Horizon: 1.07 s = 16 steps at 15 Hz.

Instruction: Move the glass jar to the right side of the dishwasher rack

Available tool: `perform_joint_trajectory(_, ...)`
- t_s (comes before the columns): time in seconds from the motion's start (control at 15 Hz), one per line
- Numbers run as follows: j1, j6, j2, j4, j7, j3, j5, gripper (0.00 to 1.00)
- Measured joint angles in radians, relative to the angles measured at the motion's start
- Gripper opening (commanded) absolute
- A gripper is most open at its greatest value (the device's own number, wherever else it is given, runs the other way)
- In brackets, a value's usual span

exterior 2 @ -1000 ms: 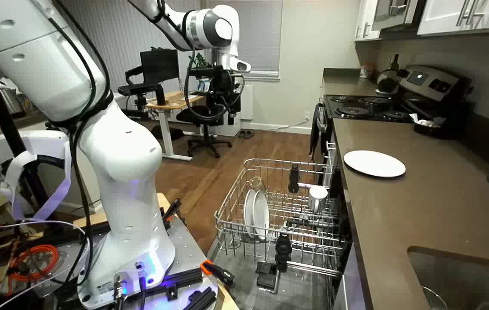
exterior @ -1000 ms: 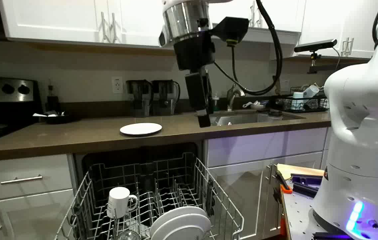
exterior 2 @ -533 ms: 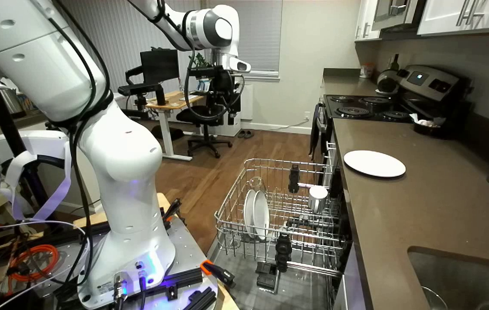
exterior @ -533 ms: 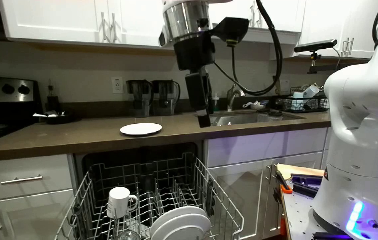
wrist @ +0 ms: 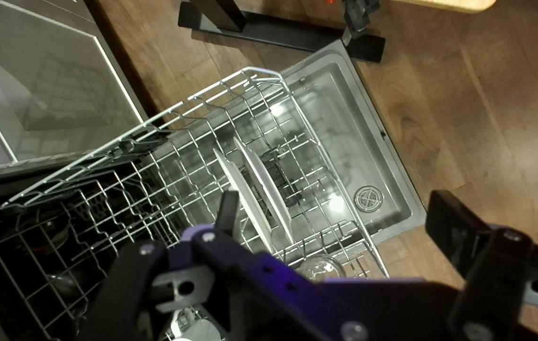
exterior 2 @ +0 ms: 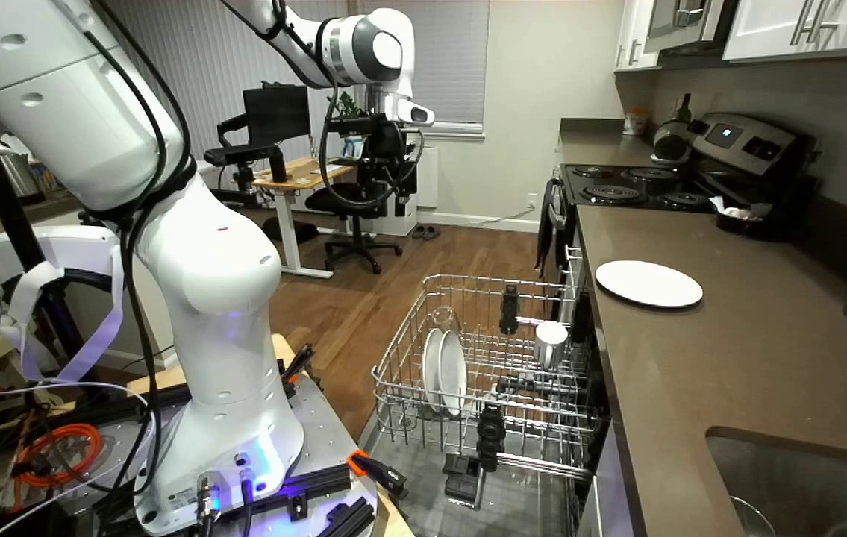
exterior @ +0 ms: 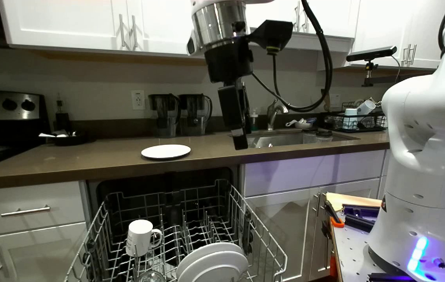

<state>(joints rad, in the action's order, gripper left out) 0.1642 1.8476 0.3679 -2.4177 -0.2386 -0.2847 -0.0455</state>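
On my wrist view the black two-fingered tool (wrist: 335, 208) has its fingers (wrist: 456, 232) set far apart above the wide, light grey wire dishwasher rack (wrist: 328, 162). In the rack, the clear, round glass jar (wrist: 320, 266) glints beside two round white plates (wrist: 245, 196), its lower edge hidden behind the tool. In an exterior view the tool hangs well above the rack; the jar (exterior: 151, 276), see-through and rounded, is cut by the frame's bottom edge, near a white handled mug (exterior: 139, 238). In an exterior view the jar (exterior 2: 444, 318) shows as a faint, colourless outline beyond the plates; from here I can't tell whether it is upright.
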Motion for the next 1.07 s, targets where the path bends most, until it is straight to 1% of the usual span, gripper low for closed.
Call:
perform_joint_trajectory(0.13, 0.002, 0.0, 0.0, 0.0, 0.0, 0.001, 0.002, 1.0)
perform_joint_trajectory(0.27, 0.004, 0.004, -0.003, 0.0, 0.0, -0.002, 0.027, 1.0)
perform_joint_trajectory(0.47, 0.006, 0.057, -0.024, 0.0, -0.02, -0.021, 0.128, 1.0)
perform_joint_trajectory(0.67, 0.006, 0.144, -0.069, 0.001, -0.074, -0.04, 0.217, 1.0)
perform_joint_trajectory(0.87, 0.008, 0.237, -0.129, 0.006, -0.104, -0.044, 0.233, 1.0)
perform_joint_trajectory(1.07, 0.009, 0.431, -0.199, 0.005, -0.118, -0.041, 0.232, 1.0)
